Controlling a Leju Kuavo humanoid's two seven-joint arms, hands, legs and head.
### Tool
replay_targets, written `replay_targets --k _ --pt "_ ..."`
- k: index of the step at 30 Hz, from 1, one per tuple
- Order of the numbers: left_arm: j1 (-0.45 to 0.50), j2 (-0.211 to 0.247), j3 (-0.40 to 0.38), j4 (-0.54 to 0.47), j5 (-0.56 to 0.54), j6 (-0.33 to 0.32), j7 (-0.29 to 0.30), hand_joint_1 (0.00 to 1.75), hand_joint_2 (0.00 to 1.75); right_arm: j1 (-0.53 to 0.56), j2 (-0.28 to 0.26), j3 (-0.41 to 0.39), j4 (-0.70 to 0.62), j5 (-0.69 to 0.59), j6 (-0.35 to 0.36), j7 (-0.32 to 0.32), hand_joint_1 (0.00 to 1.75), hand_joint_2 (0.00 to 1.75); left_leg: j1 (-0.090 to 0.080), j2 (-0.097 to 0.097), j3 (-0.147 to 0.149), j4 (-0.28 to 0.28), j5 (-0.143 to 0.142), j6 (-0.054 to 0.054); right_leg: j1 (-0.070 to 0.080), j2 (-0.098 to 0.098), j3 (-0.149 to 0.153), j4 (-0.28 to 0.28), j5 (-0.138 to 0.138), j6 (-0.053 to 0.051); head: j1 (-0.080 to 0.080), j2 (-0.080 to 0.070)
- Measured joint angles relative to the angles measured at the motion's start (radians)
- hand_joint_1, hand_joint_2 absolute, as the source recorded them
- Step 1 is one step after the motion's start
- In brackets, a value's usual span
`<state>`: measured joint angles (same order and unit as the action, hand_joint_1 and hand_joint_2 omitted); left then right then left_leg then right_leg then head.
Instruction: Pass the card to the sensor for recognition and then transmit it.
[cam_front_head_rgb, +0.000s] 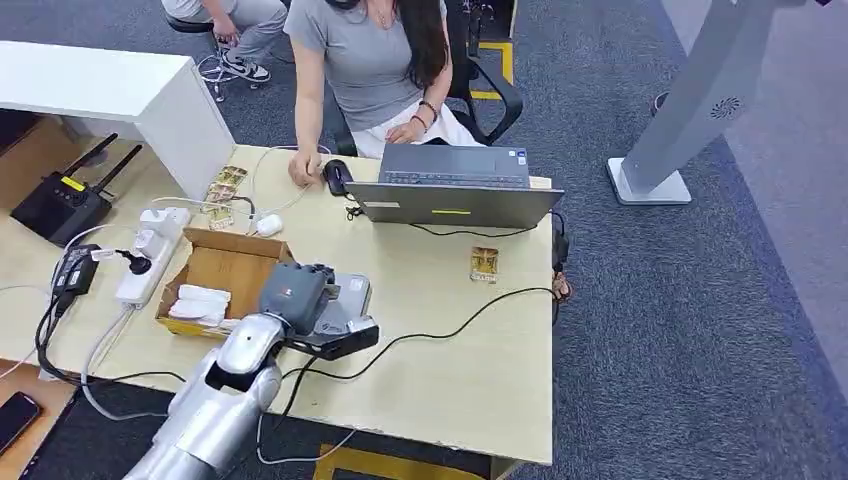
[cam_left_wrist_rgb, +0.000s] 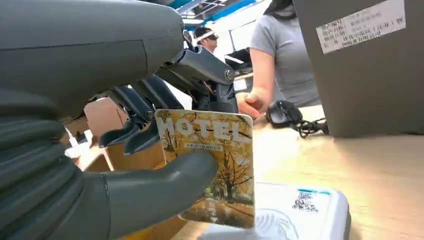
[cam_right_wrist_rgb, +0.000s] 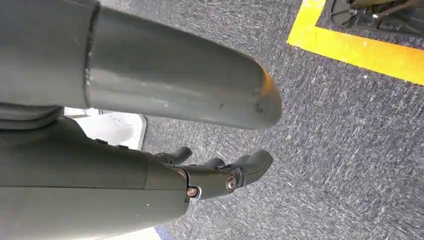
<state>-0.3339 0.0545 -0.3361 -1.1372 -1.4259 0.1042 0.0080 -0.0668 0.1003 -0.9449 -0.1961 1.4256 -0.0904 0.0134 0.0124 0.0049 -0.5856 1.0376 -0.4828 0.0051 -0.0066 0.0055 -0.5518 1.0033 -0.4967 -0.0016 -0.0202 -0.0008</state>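
Left hand (cam_front_head_rgb: 300, 297) pinches card (cam_left_wrist_rgb: 212, 167) between thumb and fingers, card upright, long axis vertical, lower edge just above sensor (cam_left_wrist_rgb: 295, 217). We judge next move short drop straight down onto sensor (little else needed). In head view sensor (cam_front_head_rgb: 352, 297) sits just at 3 o'clock of hand; box (cam_front_head_rgb: 225, 268) at 9; laptop (cam_front_head_rgb: 455, 190) at 1; spare card (cam_front_head_rgb: 484, 264) at 3, well apart. Cable (cam_front_head_rgb: 440, 332) trails near sensor, may snag. Right hand (cam_right_wrist_rgb: 220, 175) hangs over carpet, fingers loosely curled, holding nothing.
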Motion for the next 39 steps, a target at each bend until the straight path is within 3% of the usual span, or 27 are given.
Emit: replay_targets --k 22,33,39 --pt "-0.068 0.010 -0.017 0.037 0.044 0.039 0.003 1.75 1.75 0.000 0.008 -0.010 0.000 -0.023 0.001 -0.026 0.00 0.00 0.000 -0.001 0.000 0.000 0.001 0.000 0.000 -0.001 0.000 0.000 0.001 0.000 0.000 0.000" --pt "-0.318 0.108 0.060 0.004 0.041 0.058 0.023 1.75 1.75 0.001 0.008 -0.010 0.000 -0.002 0.000 -0.010 0.00 0.00 0.001 -0.002 -0.001 0.000 0.003 0.000 0.000 -0.002 0.000 0.001 0.002 0.000 0.000 0.000" --pt "-0.359 0.135 0.085 0.011 0.029 0.066 0.026 1.75 1.75 -0.001 0.008 -0.010 0.000 0.000 0.000 0.000 0.00 0.00 0.001 -0.002 -0.002 0.000 0.003 0.000 0.000 -0.001 0.000 0.001 0.002 0.000 0.000 0.000"
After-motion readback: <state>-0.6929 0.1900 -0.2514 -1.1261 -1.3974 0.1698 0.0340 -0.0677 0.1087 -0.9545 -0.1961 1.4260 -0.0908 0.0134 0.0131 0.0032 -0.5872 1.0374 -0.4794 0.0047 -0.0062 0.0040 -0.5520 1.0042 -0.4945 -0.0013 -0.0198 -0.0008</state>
